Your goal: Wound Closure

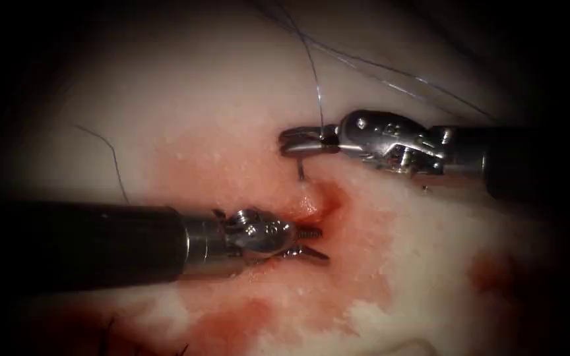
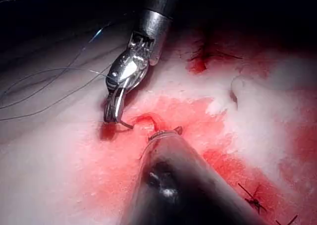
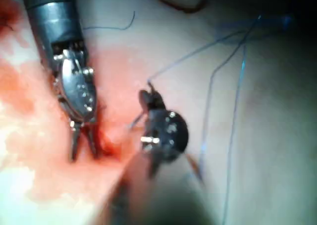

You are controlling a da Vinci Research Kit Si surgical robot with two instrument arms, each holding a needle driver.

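My right tool [image 1: 291, 142] reaches in from the right, its jaws shut on the curved needle [image 1: 301, 170] near its thread end. The short visible stretch of the needle drops from the jaws into the tissue [image 1: 219, 118] just above the red cut [image 1: 318, 201]. Seen from the left wrist, the same tool [image 2: 115, 111] holds the needle [image 2: 127, 124] at the cut's edge. The blue thread [image 1: 314, 72] rises from those jaws. My left tool [image 1: 313, 243] lies low over the cut from the left, jaws open and holding nothing; its spread jaws [image 3: 81, 144] appear in the right wrist view.
Red fluid [image 1: 232, 323] stains the tissue around and below the cut. Loose thread loops [image 1: 397, 72] trail toward the upper right. A cut thread end [image 1: 115, 161] lies left of the cut. Earlier dark stitches [image 2: 253, 200] sit along the wound.
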